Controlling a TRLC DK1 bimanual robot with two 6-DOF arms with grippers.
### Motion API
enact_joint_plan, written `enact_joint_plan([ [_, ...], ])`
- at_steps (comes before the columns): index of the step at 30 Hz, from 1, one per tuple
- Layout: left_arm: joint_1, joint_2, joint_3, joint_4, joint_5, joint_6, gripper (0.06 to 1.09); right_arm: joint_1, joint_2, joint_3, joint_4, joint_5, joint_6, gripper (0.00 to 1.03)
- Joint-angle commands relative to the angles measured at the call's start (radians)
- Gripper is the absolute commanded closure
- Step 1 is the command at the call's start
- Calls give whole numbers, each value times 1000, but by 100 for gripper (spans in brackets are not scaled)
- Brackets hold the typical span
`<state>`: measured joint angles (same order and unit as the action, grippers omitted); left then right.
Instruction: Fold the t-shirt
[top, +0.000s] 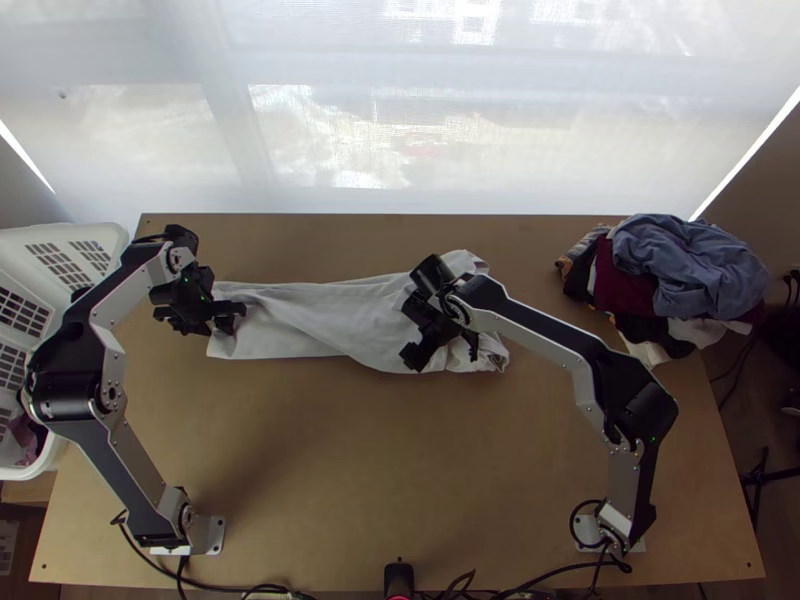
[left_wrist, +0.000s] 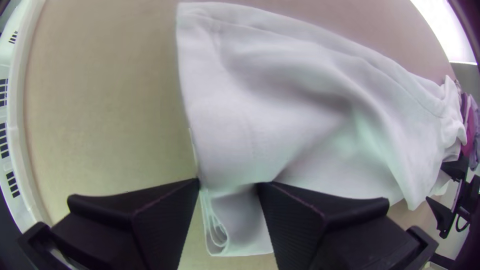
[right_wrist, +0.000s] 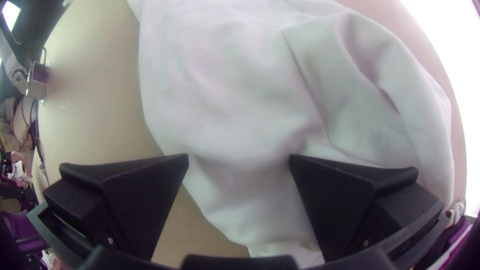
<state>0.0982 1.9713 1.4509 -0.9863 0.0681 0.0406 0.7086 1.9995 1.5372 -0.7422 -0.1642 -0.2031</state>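
My wooden desk (top: 350, 480) stands before a bright window (top: 330, 130), with a white plastic basket (top: 113, 235) at its left and a clothes heap (top: 690, 270) on its far right corner. The white T-shirt (top: 340, 312) lies across the desk's far half, a long strip, layered at the left end, rumpled at the right. My left gripper (top: 228, 318) has its jaws partly open at the layered end; my right gripper (top: 441, 352) has them wider over the rumpled part, neither pair clamped on cloth. The left jaws touch it; whether the right ones do, I can't tell.

No texts, labels, brands, numbers or signs can be read.
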Motion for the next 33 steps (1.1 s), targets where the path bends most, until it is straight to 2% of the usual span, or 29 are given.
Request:
enact_joint_plan([
  [1, -14, 24, -6, 1, 44, -8, 62, 2, -1, 1, -5, 0, -1, 9],
  [9, -14, 23, -3, -2, 56, -11, 105, 9, -1, 1, -5, 0, 1, 9],
  [16, -22, -51, 100, -72, 79, -15, 105, 12, 1, 1, -5, 2, -1, 9],
  [26, -109, -218, 276, -118, 191, -7, 105, 28, 31, 9, -2, 0, 4, 9],
  [33, -192, -233, 410, -121, 256, 1, 105, 17, 30, 11, -3, 2, 4, 9],
])
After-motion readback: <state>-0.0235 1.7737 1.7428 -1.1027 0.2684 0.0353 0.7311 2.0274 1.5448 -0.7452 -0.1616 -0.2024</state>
